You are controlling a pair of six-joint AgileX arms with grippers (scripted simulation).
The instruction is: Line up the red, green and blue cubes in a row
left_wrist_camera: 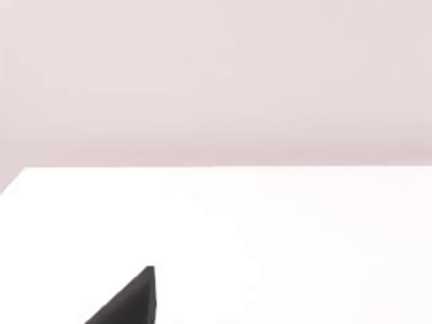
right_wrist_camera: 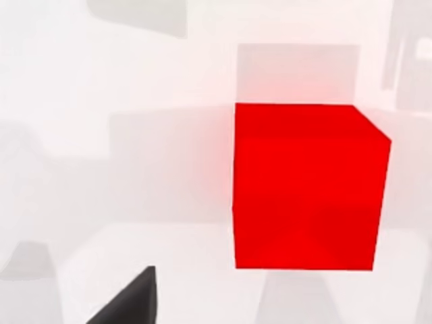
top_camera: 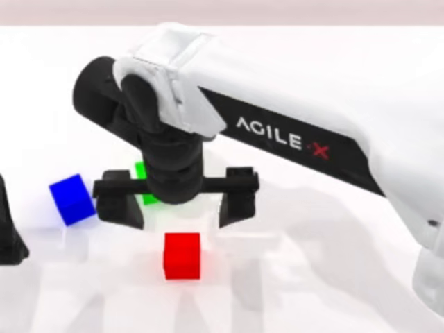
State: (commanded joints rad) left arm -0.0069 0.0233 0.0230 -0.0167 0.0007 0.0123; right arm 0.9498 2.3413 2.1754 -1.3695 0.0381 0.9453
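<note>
The right hand hangs with its fingers spread wide and empty just behind the red cube, which sits flat on the white desk; the green cube lies mostly hidden under that hand's wrist, and the blue cube rests beyond it, to the red cube's left and slightly turned. The red cube looks small, rigid, light and matte, so squeezing two opposite flat faces near mid-height should hold it without slipping. The left hand is parked at the desk's left edge, and I cannot tell its finger state.
</note>
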